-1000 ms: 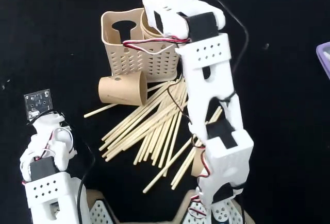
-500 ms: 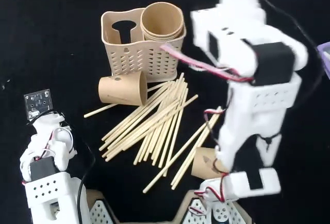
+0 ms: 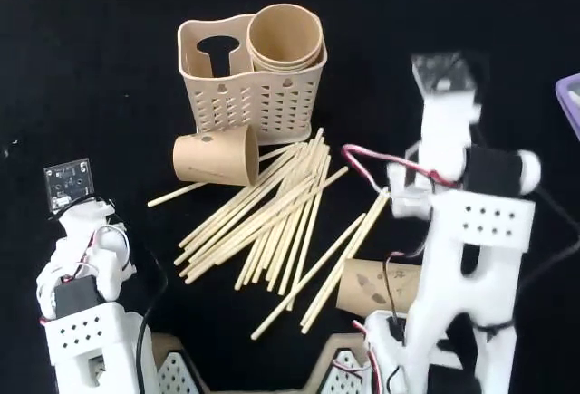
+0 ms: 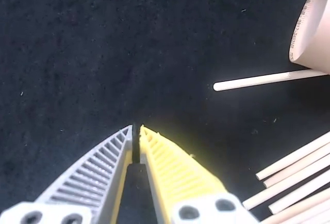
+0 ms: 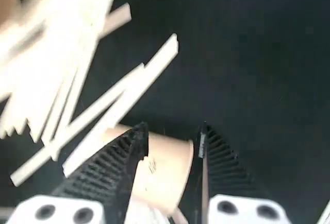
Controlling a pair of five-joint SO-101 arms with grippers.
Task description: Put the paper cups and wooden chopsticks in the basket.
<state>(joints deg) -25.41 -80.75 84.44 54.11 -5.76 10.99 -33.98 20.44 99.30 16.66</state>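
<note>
Two arms of mine stand at a table [image 3: 91, 68] draped in black cloth. A purple object [image 3: 571, 100] cuts in at the table's right edge.

The perforated beige basket [image 3: 227, 95] stands upright at the far middle. Stacked paper cups [image 3: 285, 36] sit nested in one of its two compartments. A second cup [image 3: 217, 154] lies on its side just in front of the basket, at the edge of the fan of wooden chopsticks [image 3: 272, 213] spread loose over the cloth. A third cup [image 3: 376, 285] lies on its side at the near end of that fan, beside the base of my right arm [image 3: 471, 231].

My left arm [image 3: 82, 276] sits folded low at the near left corner, well apart from the basket. My left gripper [image 4: 135, 130] hangs over bare cloth with its jaws pressed together, holding nothing. A single chopstick [image 4: 263, 80] lies ahead of it.

My right arm rises at the near right. My right gripper [image 5: 172, 131] points down with its jaws spread, and the third cup is seen between them. Neither jaw touches it.
</note>
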